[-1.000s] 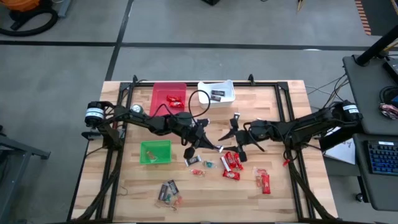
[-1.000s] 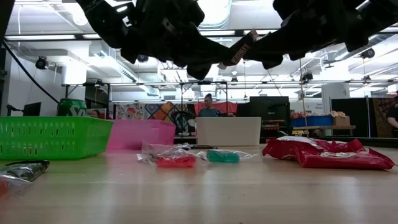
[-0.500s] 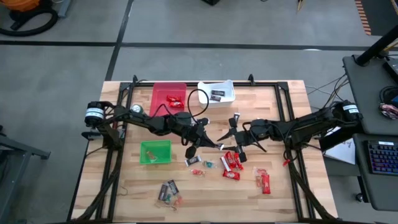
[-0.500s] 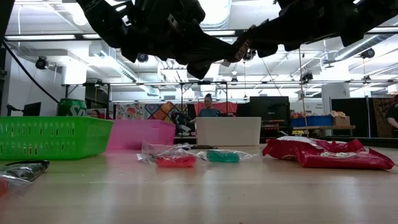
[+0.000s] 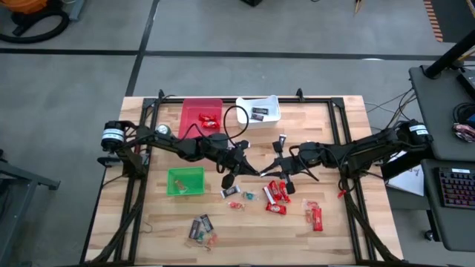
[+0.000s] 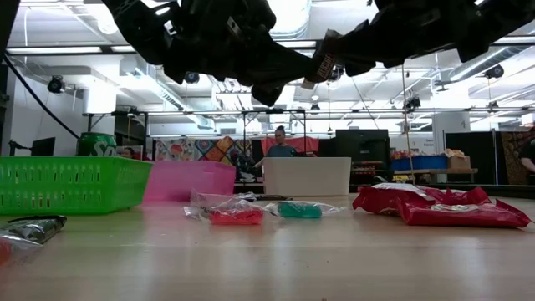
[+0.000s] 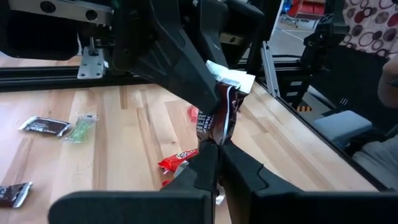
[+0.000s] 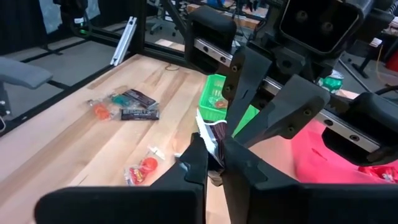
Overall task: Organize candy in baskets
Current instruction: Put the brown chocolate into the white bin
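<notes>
Above the middle of the wooden table [image 5: 334, 215], the left gripper [image 7: 217, 146] and right gripper [image 8: 214, 152] meet, both clamped tight on one dark mini bar [image 7: 219, 115] held in the air between them. Below lie loose candy [image 5: 278, 194], with a green basket [image 5: 185, 182] nearby and a red basket [image 5: 201, 117] and white basket [image 5: 258, 110] at the table's far edge.

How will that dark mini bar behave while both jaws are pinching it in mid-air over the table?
The dark mini bar hangs between the left gripper and the right gripper, both shut on it. It looks light, held only by its ends. Its crimped wrapper end looks floppy and glossy, so it may slip or tear if the arms pull apart.
</notes>
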Motion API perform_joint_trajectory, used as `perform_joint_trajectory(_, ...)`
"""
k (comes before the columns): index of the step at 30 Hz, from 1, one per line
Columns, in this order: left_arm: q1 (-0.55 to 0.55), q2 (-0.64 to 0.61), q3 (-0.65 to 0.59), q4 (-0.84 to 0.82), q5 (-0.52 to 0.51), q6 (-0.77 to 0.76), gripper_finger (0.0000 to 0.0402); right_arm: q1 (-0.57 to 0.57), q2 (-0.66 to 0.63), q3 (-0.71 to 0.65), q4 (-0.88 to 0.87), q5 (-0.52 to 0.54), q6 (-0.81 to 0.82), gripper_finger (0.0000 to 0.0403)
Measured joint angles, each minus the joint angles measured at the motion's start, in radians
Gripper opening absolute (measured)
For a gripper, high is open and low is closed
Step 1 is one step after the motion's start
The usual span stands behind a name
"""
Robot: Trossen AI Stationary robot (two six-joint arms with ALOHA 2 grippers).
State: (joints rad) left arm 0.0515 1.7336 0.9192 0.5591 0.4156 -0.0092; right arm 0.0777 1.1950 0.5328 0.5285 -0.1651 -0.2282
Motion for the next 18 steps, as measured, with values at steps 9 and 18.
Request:
perform_joint_trajectory(9, 0.037, -0.046, 0.000, -0.143, -0.010, 0.034, 0.0068, -0.029, -0.002, 0.039, -0.059, 0.011, 0.068, 0.0018)
perform_joint_trajectory(18, 0.071, -0.255, 0.000, -0.598, -0.260, 0.114, 0.0112, -0.146, -0.002, 0.150, -0.262, 0.023, 0.097, 0.0017)
